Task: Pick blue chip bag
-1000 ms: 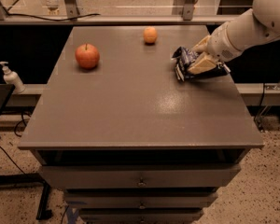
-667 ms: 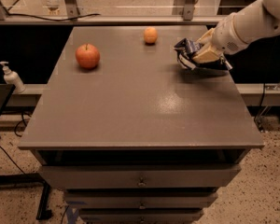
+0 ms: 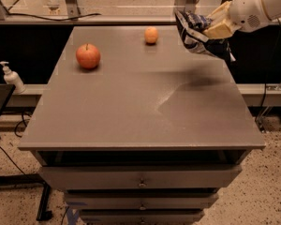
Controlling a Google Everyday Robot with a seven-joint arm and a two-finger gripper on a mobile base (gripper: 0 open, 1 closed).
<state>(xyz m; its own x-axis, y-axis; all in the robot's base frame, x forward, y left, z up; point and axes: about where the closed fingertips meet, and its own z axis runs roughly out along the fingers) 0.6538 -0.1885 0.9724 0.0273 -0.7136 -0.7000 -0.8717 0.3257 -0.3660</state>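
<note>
The blue chip bag [image 3: 196, 34] is a crinkled dark navy bag with white lettering. It hangs in the air above the table's far right corner, clear of the tabletop. My gripper [image 3: 211, 28] is shut on the blue chip bag from the right, its pale fingers [image 3: 219, 29] pressed into the bag's upper side. The white arm [image 3: 257, 6] reaches in from the upper right. The bag's shadow lies on the table below it.
A red apple [image 3: 88, 56] sits at the far left of the grey table [image 3: 140, 121]. A small orange fruit [image 3: 151, 35] sits at the far middle. A white pump bottle [image 3: 11, 77] stands on a ledge to the left. Drawers sit below the tabletop.
The gripper has lifted the blue chip bag off the tabletop and carried it up and towards the far right edge. The apple and the orange have not moved.
</note>
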